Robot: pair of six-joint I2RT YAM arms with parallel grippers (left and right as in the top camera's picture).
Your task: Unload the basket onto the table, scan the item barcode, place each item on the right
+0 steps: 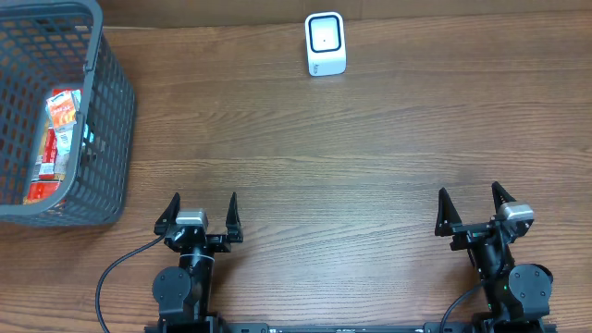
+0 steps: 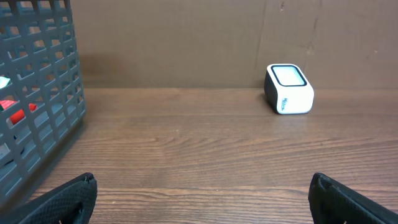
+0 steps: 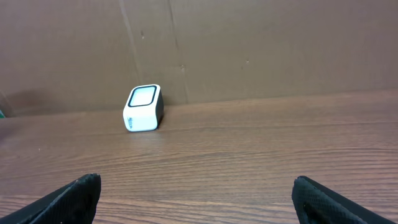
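A white barcode scanner [image 1: 326, 44] with a dark window stands at the table's far edge; it also shows as the scanner [image 2: 288, 89] in the left wrist view and the scanner [image 3: 143, 108] in the right wrist view. Red and white packaged items [image 1: 57, 134] lie inside a grey basket [image 1: 109, 120] at the far left; a red item [image 2: 17, 111] shows through the basket wall [image 2: 43, 106]. My left gripper [image 1: 201, 213] stands open at the near edge, holding nothing. My right gripper [image 1: 471, 205] is open at the near right, with nothing between its fingers.
A brown cardboard wall [image 3: 249, 43] backs the table behind the scanner. A black cable [image 1: 116, 277] runs from the left gripper toward the front edge. Bare wood lies between the grippers and the scanner.
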